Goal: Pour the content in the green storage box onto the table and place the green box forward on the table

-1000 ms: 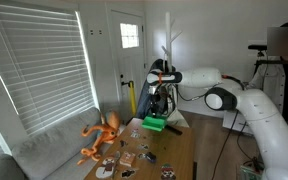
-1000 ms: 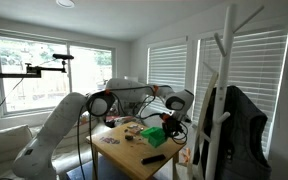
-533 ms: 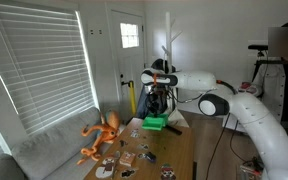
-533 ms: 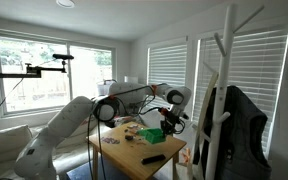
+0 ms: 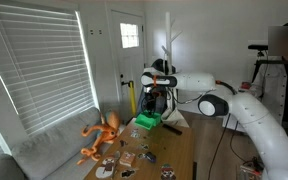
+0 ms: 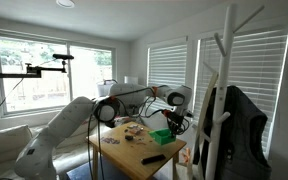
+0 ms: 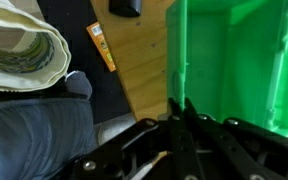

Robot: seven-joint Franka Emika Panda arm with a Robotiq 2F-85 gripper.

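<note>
Two fingers [image 7: 176, 120] grip green storage box [image 7: 234, 60] abv table [image 5: 179, 148].

Both exterior views are facing the worktop [image 5: 179, 150] from afar, from opposing ends; the wrist view is looking closely down over its edge.

Orange octopus plush toy [image 5: 102, 137] by grey sofa [image 5: 44, 150], white window blinds [image 5: 39, 70] behind, dark jacket [image 6: 239, 130] on white coat rack [image 6: 222, 60].

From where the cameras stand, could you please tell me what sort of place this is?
Probably a home living room: a grey sofa beneath slatted window blinds, a white door, and a coat stand.
</note>
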